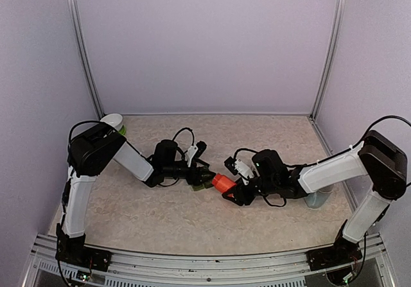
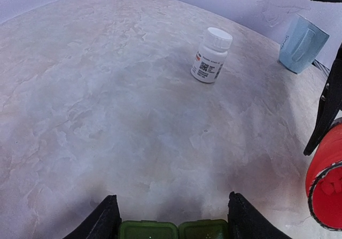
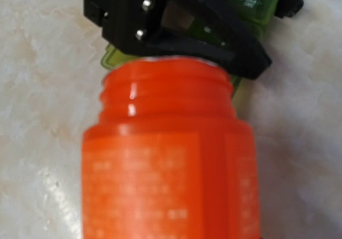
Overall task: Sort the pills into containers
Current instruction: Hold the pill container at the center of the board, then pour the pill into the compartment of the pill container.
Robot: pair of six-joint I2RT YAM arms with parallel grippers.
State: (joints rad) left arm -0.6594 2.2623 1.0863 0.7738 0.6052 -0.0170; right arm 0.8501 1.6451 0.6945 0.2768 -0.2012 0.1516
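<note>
Beige marbled tabletop, both arms reaching in to meet at centre. Left arm comes from the near-left corner, right arm from the near-right.

Pale blue mug sits on the right side of the tabletop, partly hidden under the right arm in the top view. Round white bowl is at the far left, behind the left arm's elbow.

Right end effector is clamped on an orange plastic pill bottle. The bottle is held on its side with its threaded neck uncapped and its open mouth pointing left. In the right wrist view the mouth is right up against the left end effector's black fingers; can't tell if it touches them.

White plastic pill bottle with a white cap stands upright on the tabletop, near the mug and apart from it. It shows only in the left wrist view.

Left end effector is pinching the dark green strip of joined square lidded compartments, one finger against each side. The strip is at tabletop centre, just left of the orange bottle's mouth. The left wrist view shows two compartments with lids shut. The right wrist view shows pale marks on one lid.

Small reddish pills show inside the orange bottle's mouth.
</note>
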